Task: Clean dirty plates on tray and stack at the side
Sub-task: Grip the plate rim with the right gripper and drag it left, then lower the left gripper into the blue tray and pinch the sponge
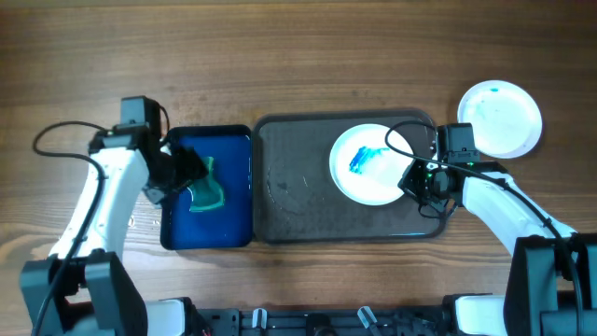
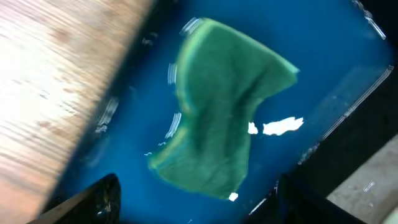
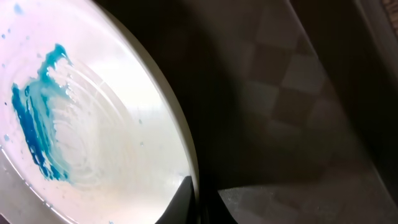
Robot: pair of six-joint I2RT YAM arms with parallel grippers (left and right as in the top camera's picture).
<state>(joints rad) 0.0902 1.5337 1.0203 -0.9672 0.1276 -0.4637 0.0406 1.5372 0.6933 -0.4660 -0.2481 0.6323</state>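
Note:
A white dirty plate (image 1: 373,163) with a blue smear lies at the right end of the dark grey tray (image 1: 289,196). My right gripper (image 1: 410,177) is at the plate's right rim. In the right wrist view the plate (image 3: 93,124) fills the left, and my right gripper (image 3: 202,202) is shut on its rim, one finger above and one below. A green cloth (image 1: 207,189) lies crumpled in the blue tub (image 1: 233,149). My left gripper (image 1: 187,173) hovers over it. In the left wrist view my left gripper (image 2: 199,205) is open and empty, just short of the cloth (image 2: 224,118).
A clean white plate (image 1: 501,119) sits on the wooden table at the far right, beyond the grey tray. The blue tub stands against the tray's left side. The tray's textured floor (image 3: 298,93) shows beside the plate.

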